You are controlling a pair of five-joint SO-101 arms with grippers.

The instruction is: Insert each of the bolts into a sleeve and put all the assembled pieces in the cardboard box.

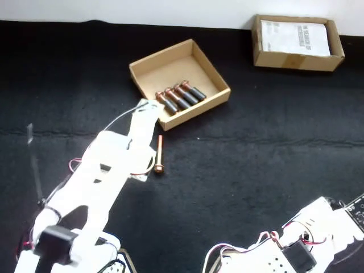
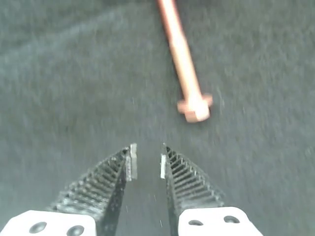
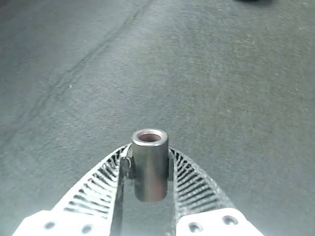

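High view: four assembled pieces [image 1: 181, 95] in cardboard box [image 1: 145, 65], loose bolt [image 1: 159, 152] on surface [image 1: 256, 170] near it | Left wrist: left gripper [image 2: 147, 160] barely open, empty, near bolt head; the narrow gap could knock it rolling | Right wrist: right gripper [image 3: 149, 151] clamps sleeve [image 3: 149, 167].

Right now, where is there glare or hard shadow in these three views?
High view: the white left arm and the paper in the far box come out very bright against the dark cloth. Left wrist view: the bolt throws almost no shadow, so the light is soft. Right wrist view: the sleeve between the jaws has a mild sheen, no harsh glare.
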